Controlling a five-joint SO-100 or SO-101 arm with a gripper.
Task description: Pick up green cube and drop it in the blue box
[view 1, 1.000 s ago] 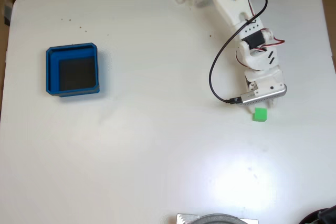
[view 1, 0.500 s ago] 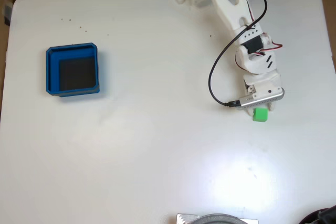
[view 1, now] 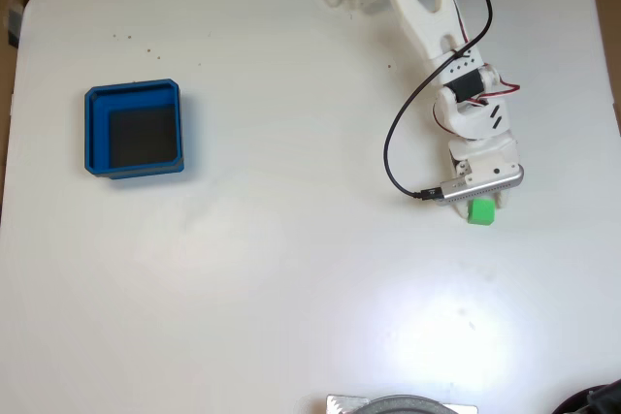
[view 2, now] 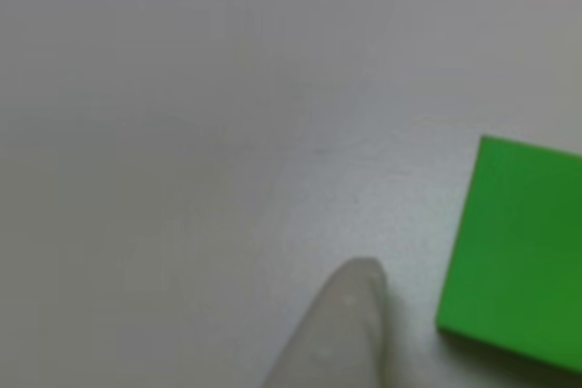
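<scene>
At the right side of the white worktop [view 1: 291, 269] in the fixed view, the green cube [view 1: 481, 211] sits flat on the surface, its upper edge tucked just under the silvery camera bar mounted across the wrist of the white arm [view 1: 441, 41]. The arm reaches down from its base at the top edge of that view, with a black cable [view 1: 390, 147] looping out to its left and red wires near the wrist joint. The end effector's fingertips show below the camera bar, low at the worktop, one on each side of the cube.

Far to the left in the fixed view, well apart from the arm and cube, the blue box [view 1: 93, 133] rests on the worktop, square with clipped corners and a dark inner floor with nothing in it.

Close up in the other view, the cube [view 2: 514, 252] fills the lower right, lying on the pale worktop [view 2: 182, 88]. One blurred, pale fingertip [view 2: 341, 333] rises from the bottom edge just left of the cube, with a narrow gap between them. No second finger is visible there, so whether the end effector has any hold on the cube cannot be told.
</scene>
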